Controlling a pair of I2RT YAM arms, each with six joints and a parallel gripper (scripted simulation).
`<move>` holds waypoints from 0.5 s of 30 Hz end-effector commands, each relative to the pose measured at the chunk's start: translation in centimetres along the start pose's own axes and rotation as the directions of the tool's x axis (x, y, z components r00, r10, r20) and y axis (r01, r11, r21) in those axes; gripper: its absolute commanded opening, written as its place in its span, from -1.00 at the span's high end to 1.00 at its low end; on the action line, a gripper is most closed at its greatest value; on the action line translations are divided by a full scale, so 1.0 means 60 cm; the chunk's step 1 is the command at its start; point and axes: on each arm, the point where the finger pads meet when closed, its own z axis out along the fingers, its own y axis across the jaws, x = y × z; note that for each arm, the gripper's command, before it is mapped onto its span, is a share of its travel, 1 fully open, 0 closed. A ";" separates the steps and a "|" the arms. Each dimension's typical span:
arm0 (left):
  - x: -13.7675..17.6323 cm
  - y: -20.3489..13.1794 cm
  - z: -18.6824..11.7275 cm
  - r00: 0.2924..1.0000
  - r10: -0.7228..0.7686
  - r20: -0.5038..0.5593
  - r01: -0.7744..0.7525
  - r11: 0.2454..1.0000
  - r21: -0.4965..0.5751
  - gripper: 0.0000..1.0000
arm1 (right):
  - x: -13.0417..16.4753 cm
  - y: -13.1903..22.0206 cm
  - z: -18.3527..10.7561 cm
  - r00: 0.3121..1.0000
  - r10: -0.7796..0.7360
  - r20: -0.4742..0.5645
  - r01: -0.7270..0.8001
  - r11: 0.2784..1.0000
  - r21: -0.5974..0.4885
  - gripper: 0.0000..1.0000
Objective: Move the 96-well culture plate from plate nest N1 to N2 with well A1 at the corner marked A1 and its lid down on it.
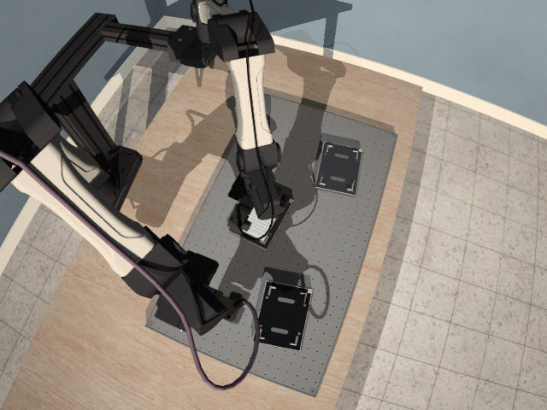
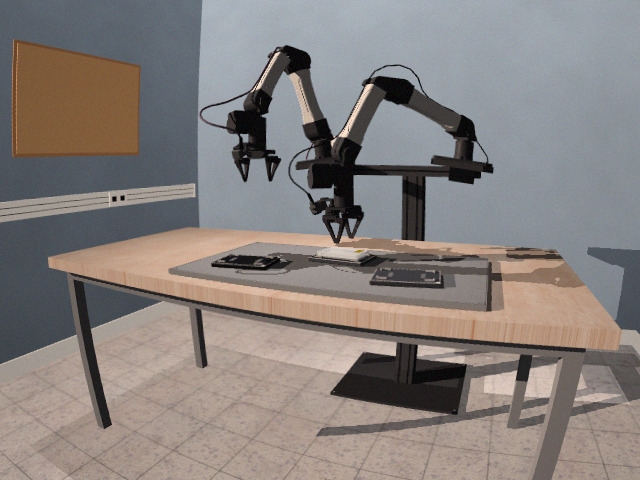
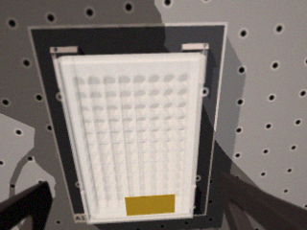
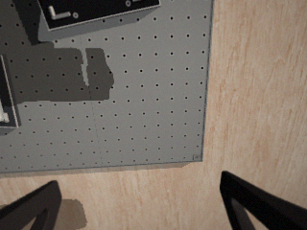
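Note:
The white 96-well plate (image 1: pixel 257 225) (image 2: pixel 338 257) (image 3: pixel 136 129) lies flat, lid on, in a middle nest (image 3: pixel 120 40) between its locators. Its yellow label is beside the edge near the A1 mark (image 3: pixel 81 218); well A1 itself cannot be made out. N2 (image 1: pixel 339 166) (image 2: pixel 405 277), at the arms' left, is empty. N1 (image 1: pixel 283 313) (image 2: pixel 245 260) (image 4: pixel 101 10), at their right, is empty. My left gripper (image 2: pixel 344 239) (image 3: pixel 135 185) is open just above the plate, a finger toward each long side. My right gripper (image 2: pixel 257 180) (image 4: pixel 141 184) is open and empty, high above the arms' side of the table.
The nests stand on a grey perforated board (image 1: pixel 335 247) (image 2: pixel 305 281) (image 4: pixel 158 110) on the wooden table (image 1: pixel 88 335) (image 4: pixel 259 96). The right forearm (image 1: pixel 101 212) reaches in toward N1. A cable loop (image 1: pixel 223 388) hangs out from the right wrist near N1.

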 end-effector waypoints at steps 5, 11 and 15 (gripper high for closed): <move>-0.005 0.007 0.034 1.000 0.001 0.012 -0.001 1.000 -0.005 -1.00 | -0.005 0.000 -0.005 1.000 -0.010 0.010 0.010 1.000 0.002 -1.00; -0.005 0.007 0.045 1.000 0.000 0.011 0.000 1.000 -0.005 -1.00 | -0.005 0.000 -0.005 1.000 -0.010 0.010 0.010 1.000 0.002 -1.00; -0.004 0.008 0.056 1.000 -0.001 0.011 0.001 1.000 -0.005 -1.00 | -0.005 0.000 -0.005 1.000 -0.010 0.010 0.010 1.000 0.002 -1.00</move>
